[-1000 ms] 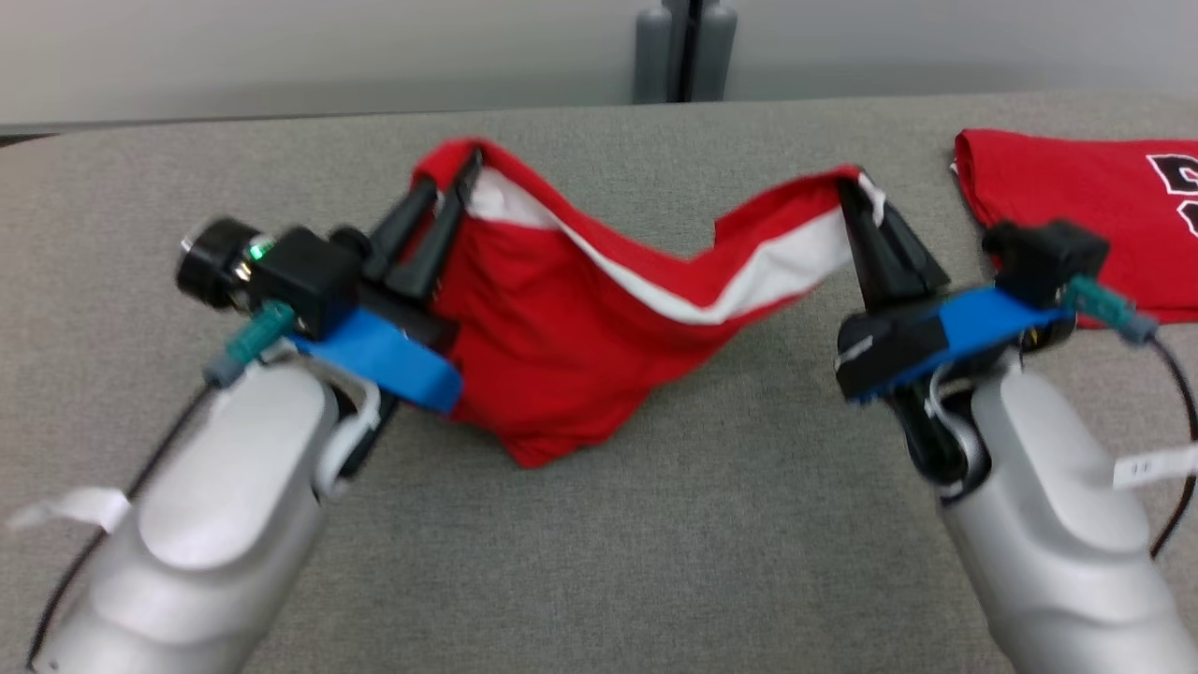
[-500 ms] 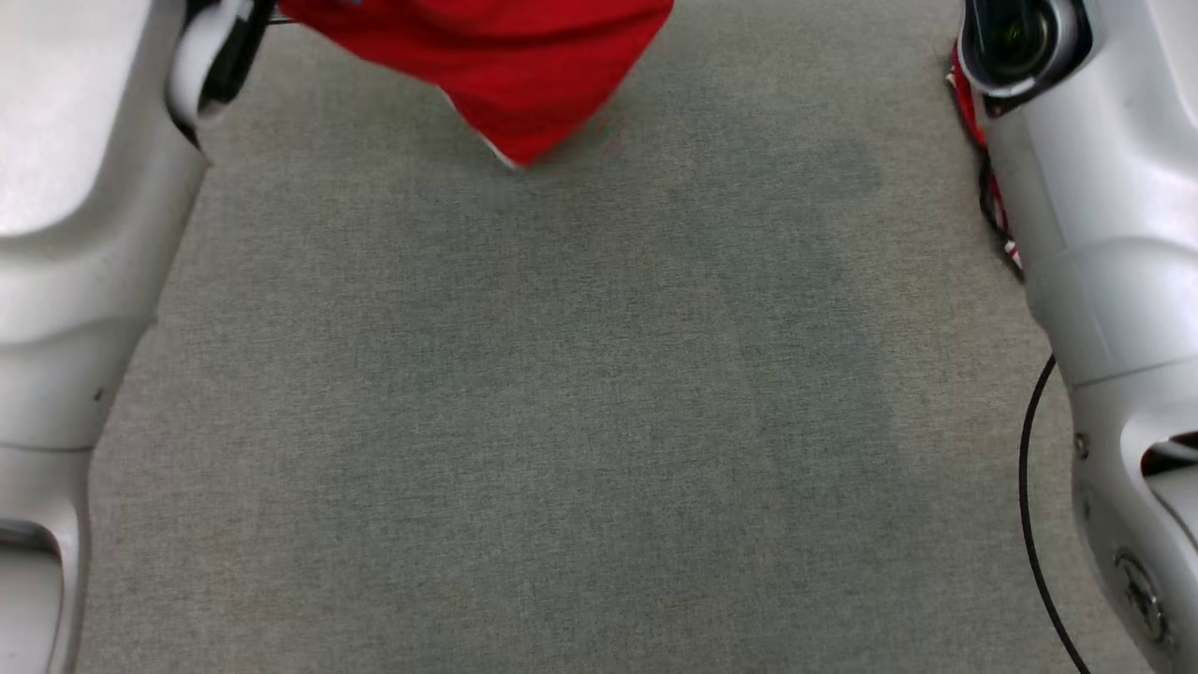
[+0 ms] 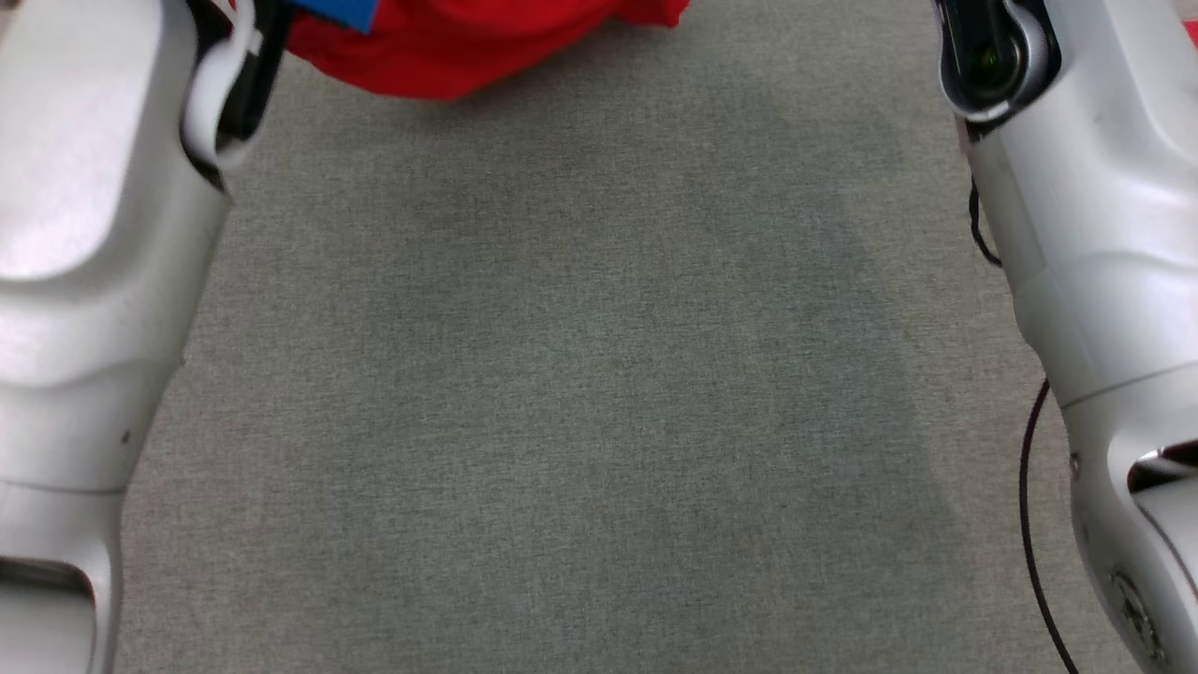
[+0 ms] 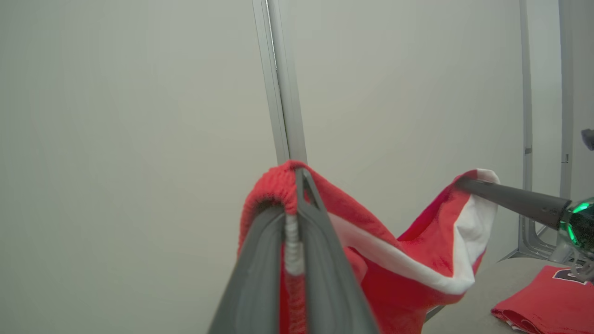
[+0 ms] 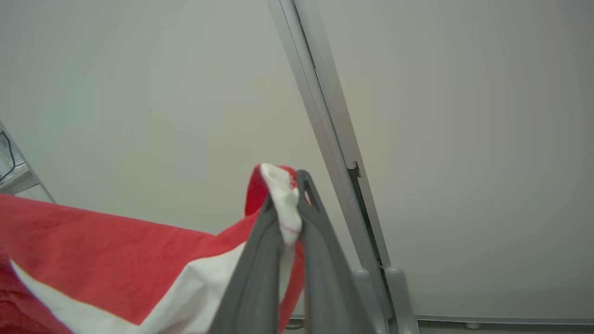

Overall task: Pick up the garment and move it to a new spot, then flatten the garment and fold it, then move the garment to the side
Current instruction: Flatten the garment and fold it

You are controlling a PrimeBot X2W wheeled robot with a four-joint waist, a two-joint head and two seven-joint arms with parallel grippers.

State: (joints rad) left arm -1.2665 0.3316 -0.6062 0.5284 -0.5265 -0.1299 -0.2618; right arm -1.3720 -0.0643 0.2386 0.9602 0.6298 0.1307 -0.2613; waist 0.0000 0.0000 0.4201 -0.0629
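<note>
- The red cloth garment with a white band (image 3: 468, 47) shows in the head view as a soft bunch at the top edge. It is held high over the grey cloth table (image 3: 599, 393). I cannot tell if it touches the table. The pale left forearm (image 3: 94, 234) and the pale right forearm (image 3: 1104, 234) reach up each side. The middle of the table is bare.
- In the left wrist view, the left gripper (image 4: 293, 204) is pinched tight on a red ribbed edge of the garment. The garment is up in the air. It sags like a hammock over to its other held corner. A folded red shirt (image 4: 543, 301) lies on the table, low on the right of this view.
- In the right wrist view, the right gripper (image 5: 285, 204) is pinched tight on a red and white corner. The rest of the garment hangs down and away to the left of this view.
- I think the step now is to carry the garment to its new spot and lay it flat. To do it well, both pinches need to be firm. The two arms should pull apart until the top edge is straight. Then the hanging part can go down on the bare table first, well away from the folded red shirt, and the arms can draw the cloth out smooth.
</note>
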